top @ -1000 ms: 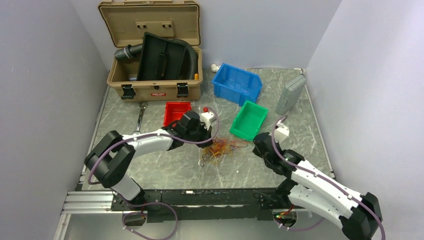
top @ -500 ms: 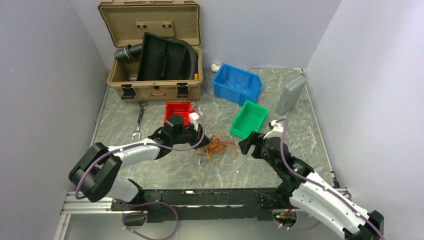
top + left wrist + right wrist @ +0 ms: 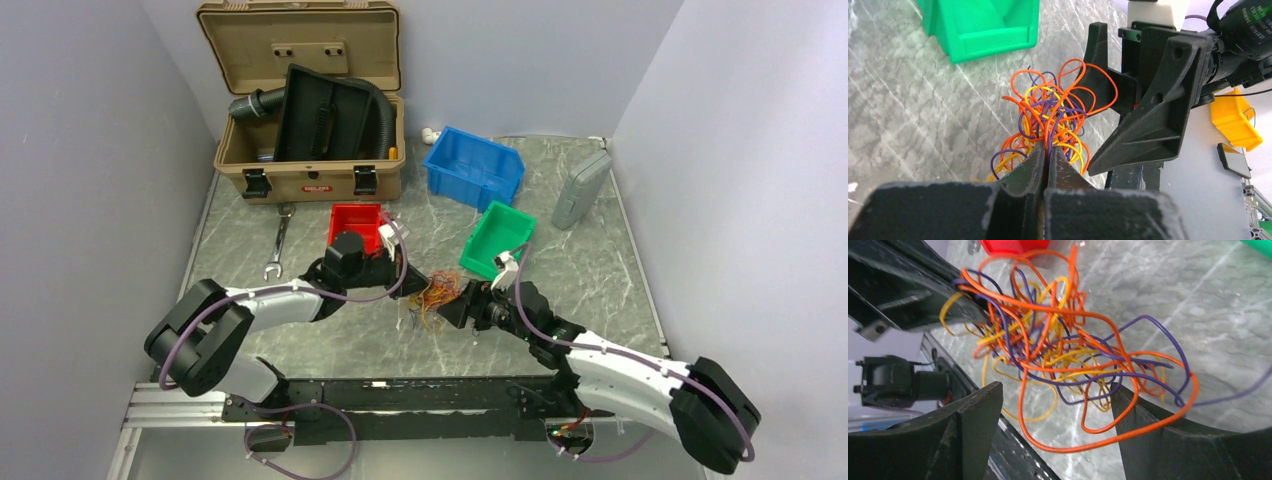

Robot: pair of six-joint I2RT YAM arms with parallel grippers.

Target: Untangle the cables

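cables [image 3: 437, 293]: loose, springy knot of very thin round wires with glossy plastic jackets in orange, yellow and purple, loops poking out everywhere. It's mid-table, right between the two grippers and near the green bin's front corner.
left gripper [image 3: 1048, 151]: matte black plastic with a slightly rough finish. The tapered fingers [image 3: 1030, 165] are pressed flat together, pinching a few strands at the edge of the knot.
right gripper [image 3: 1055, 390]: same matte black stuff. Its curved fingers are spread wide, one on each side of the knot, with loops between them and nothing squeezed.
green bin [image 3: 497, 240]: smooth hard plastic, sloped walls, open front, just beyond the wires.
red bin [image 3: 355, 225]: same style, smaller, by the left wrist.
blue bin [image 3: 475, 165]: bigger one, further back.
tan case [image 3: 305, 100]: chunky moulded box at the back, lid up, with a black tray [image 3: 320, 115] and a ribbed black hose [image 3: 385, 115] inside.
wrench [image 3: 277, 240]: flat bare metal, lying left of the red bin.
grey case [image 3: 580, 190]: small, closed, rounded corners, far right.
table [image 3: 330, 340]: smooth grey-green marble look with pale veins.
walls [image 3: 90, 150]: plain pale lilac, boxing the table in on three sides.
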